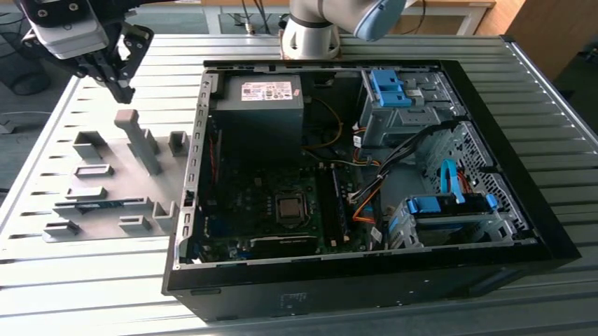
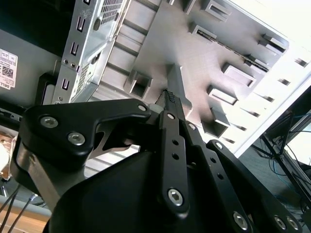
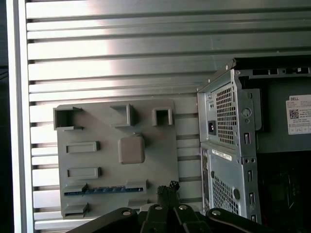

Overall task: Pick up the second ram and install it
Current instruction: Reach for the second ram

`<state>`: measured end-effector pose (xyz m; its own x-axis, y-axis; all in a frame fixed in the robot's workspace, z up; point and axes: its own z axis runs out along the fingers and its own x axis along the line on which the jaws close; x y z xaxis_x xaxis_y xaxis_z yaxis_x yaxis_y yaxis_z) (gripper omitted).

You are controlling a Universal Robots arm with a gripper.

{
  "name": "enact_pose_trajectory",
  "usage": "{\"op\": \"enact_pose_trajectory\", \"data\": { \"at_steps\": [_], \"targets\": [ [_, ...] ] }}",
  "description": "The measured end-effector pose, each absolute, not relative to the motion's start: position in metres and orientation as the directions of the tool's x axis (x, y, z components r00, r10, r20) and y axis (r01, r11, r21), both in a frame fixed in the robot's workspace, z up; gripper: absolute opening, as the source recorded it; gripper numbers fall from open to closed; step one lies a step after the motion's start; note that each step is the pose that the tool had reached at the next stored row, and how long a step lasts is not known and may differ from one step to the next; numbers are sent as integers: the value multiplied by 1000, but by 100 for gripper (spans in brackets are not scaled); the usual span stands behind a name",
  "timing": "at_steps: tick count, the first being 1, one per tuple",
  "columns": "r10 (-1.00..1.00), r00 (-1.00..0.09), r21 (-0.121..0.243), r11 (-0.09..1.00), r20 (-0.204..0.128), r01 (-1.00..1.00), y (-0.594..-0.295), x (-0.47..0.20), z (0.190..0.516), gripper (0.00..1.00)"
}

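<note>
Greenish second ram prob. part-hidden

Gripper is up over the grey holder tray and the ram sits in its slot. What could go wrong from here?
1. The gripper hangs shut and empty above the tall post, away from the second ram; a straight descent would likely strike the post.
2. The ram lies low in the holder tray, so a grasp may catch the tray or slip.
3. Orange cables inside the computer case could snag during installation.
</note>
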<state>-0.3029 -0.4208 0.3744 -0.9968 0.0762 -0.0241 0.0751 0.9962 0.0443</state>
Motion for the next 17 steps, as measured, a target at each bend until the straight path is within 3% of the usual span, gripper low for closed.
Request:
{"op": "enact_pose_trajectory", "data": {
  "at_steps": [17],
  "targets": [
    [76, -997, 44, 996, -24, 75, -421, -306, 374, 10]
  ]
}}
